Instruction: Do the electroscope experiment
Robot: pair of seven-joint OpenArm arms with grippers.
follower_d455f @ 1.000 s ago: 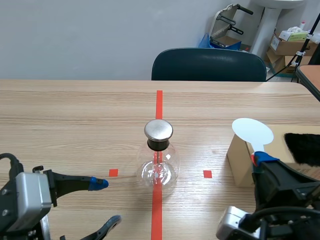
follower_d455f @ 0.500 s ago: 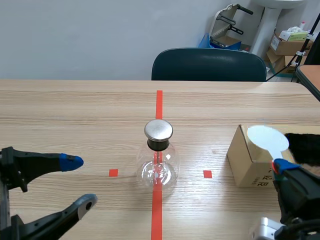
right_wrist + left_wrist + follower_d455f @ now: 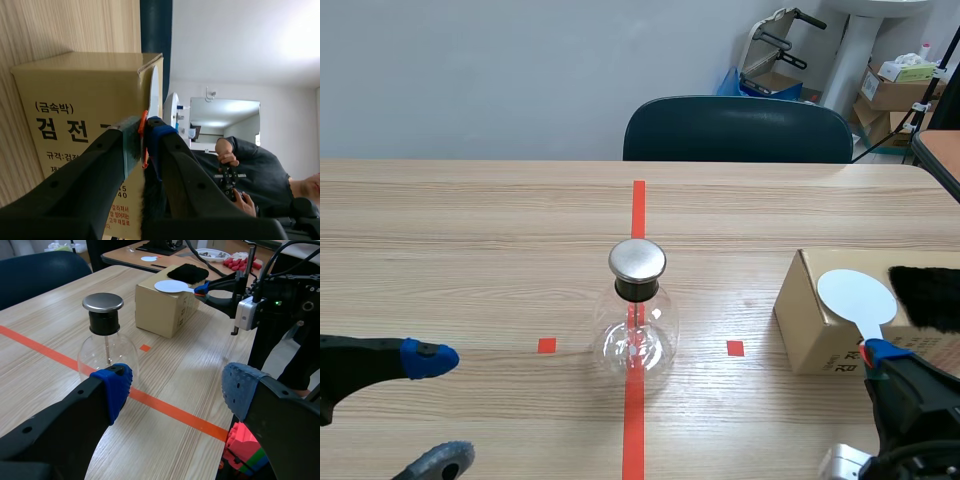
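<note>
Right wrist view: right gripper (image 3: 145, 131) clamped on white round paddle (image 3: 154, 95). Rub it firmly across black fur patch (image 3: 925, 297) before nearing metal-capped glass flask (image 3: 637, 335). Left gripper (image 3: 177, 387) fingers apart.

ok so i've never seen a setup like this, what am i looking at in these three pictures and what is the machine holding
It is a robot with two black arms working at a wooden table. One picture is taken from between the arms, looking across the table. The other two come from a camera on each wrist, looking past that arm's own fingers. On the table stand a glass flask with a metal cap, which is the electroscope, and a cardboard box with a black furry pad on top. The left end effector is open and holds nothing. The right end effector is shut on the handle of a white disc paddle, held close to the box.
</note>
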